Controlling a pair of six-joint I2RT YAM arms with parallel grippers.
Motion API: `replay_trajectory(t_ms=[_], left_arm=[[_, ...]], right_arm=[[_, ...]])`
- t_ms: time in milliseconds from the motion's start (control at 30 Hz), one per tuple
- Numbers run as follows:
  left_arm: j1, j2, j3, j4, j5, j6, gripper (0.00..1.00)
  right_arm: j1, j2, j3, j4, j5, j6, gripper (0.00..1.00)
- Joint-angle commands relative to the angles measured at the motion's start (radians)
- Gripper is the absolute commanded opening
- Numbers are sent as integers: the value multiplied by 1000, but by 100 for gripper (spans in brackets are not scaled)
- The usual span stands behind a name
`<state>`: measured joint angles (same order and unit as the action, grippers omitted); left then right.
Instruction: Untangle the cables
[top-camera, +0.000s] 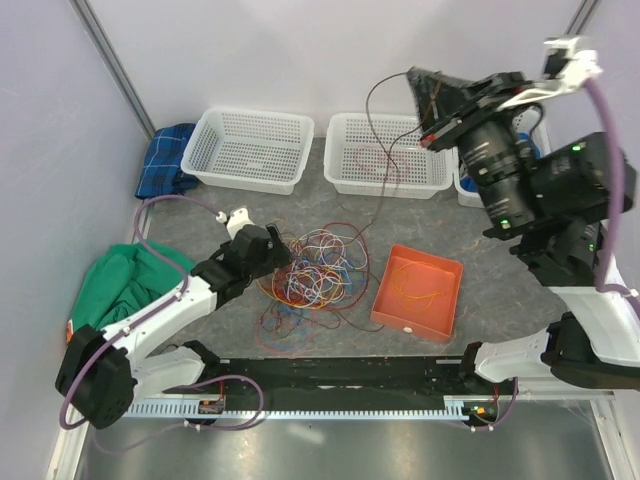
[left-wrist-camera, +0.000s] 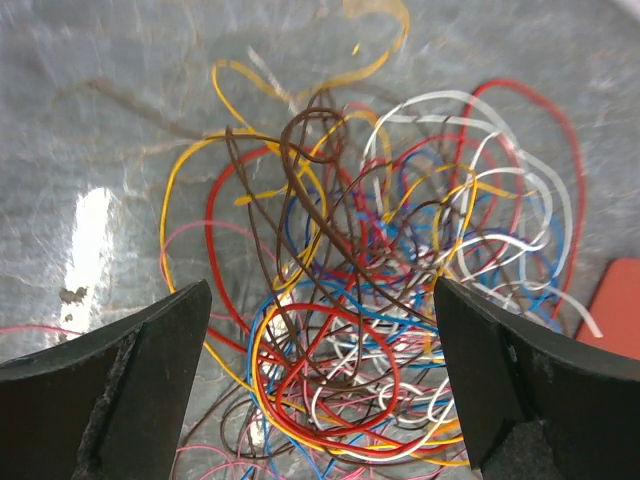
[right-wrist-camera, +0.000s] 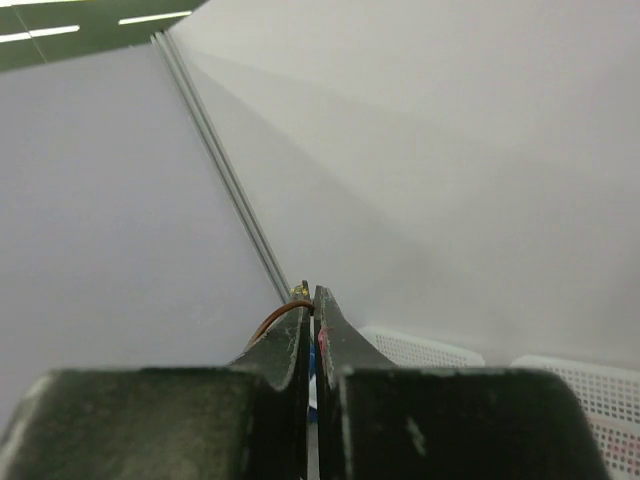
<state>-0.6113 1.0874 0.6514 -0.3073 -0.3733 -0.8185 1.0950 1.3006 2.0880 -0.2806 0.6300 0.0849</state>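
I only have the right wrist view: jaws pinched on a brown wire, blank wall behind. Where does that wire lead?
Observer: From the right gripper, raised over the middle white basket in the top view, the brown cable hangs down to the tangle on the table.
Operator: What is the other arm doing?
Observer: The left gripper is over the tangle's left side, open, holding nothing.
Operator: Anything sorted already?
Observer: The orange tray right of the tangle holds a few orange wires.
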Motion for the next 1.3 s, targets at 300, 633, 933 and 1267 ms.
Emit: replay_trajectory(t_ms=[300,633,933,1267], left_arm=[[10,-124,77,-30,-15,2,100],[10,-257,136,-242,45,-77,100],[10,-455,34,-293,19,-111,100],[8,-716,-56,219,105,227,100]], right_arm=[[-18,55,-17,34,72,-76,0],[-262,299,148,-31,-145,85,0],[-388,562,305,-8,-331,254,0],[-383,415,-38,63,-412,340,0]])
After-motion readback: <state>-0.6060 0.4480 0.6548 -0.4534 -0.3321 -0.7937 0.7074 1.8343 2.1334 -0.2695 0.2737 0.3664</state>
